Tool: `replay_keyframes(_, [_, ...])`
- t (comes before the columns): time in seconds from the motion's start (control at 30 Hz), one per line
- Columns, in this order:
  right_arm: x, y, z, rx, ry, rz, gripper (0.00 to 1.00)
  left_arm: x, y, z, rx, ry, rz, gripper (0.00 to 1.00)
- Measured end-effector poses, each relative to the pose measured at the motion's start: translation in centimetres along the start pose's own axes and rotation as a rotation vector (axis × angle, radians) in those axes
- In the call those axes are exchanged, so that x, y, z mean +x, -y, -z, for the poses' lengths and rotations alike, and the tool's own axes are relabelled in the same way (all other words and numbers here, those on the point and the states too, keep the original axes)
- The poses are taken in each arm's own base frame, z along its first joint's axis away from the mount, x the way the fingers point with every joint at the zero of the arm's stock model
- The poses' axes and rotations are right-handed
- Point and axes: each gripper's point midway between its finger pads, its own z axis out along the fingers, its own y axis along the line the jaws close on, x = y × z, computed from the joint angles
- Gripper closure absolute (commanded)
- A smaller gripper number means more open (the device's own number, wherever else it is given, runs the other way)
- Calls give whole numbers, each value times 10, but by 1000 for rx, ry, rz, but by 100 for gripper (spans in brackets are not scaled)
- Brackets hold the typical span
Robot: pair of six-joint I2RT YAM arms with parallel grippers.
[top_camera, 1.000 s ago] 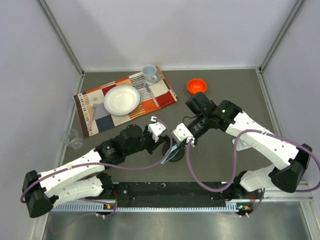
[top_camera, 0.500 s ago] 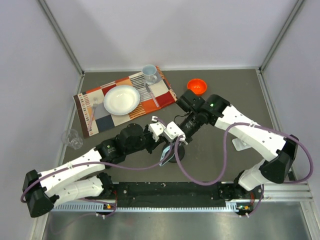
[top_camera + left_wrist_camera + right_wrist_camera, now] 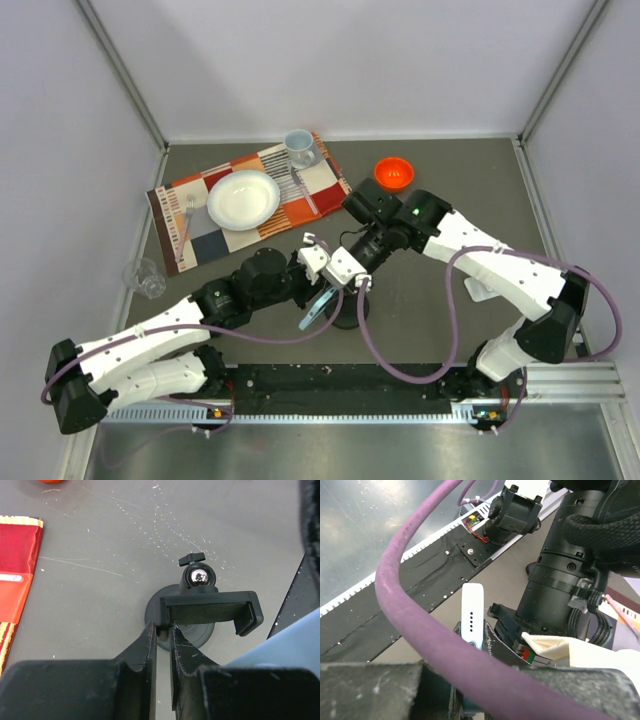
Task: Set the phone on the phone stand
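The black phone stand (image 3: 207, 607), with a round base, a ball joint and a wide clamp, sits on the grey table; in the top view (image 3: 347, 314) it lies between the arms. My left gripper (image 3: 162, 628) is shut on the clamp's left end, and it shows in the top view (image 3: 328, 283). My right gripper (image 3: 474, 641) is shut on the phone (image 3: 472, 614), a light blue slab seen edge-on with a white rim. In the top view the phone (image 3: 315, 311) hangs tilted beside the stand under my right gripper (image 3: 336, 288). Its corner shows in the left wrist view (image 3: 282, 645).
A patterned placemat (image 3: 300, 205) at the back left carries a white plate (image 3: 243, 198), a cup (image 3: 298, 146) and cutlery. An orange bowl (image 3: 394, 173) sits at the back. A clear glass (image 3: 147, 278) stands at the left. A small white object (image 3: 480, 290) lies under the right arm.
My right arm has swung slightly left and carried the phone a little further to the stand's left side. My left gripper has stayed at the stand.
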Motion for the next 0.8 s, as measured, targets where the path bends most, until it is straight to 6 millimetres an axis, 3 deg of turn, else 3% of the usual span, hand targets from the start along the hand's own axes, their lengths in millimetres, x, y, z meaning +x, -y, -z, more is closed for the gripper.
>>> replay_keyframes(0.43, [3,7,8,57,-33,36,100,3,3,5,-9,-4,65,100])
replay_keyframes(0.8, [17,9,12,72,-43,-93,100,4,4,5,-6,-6,65,100])
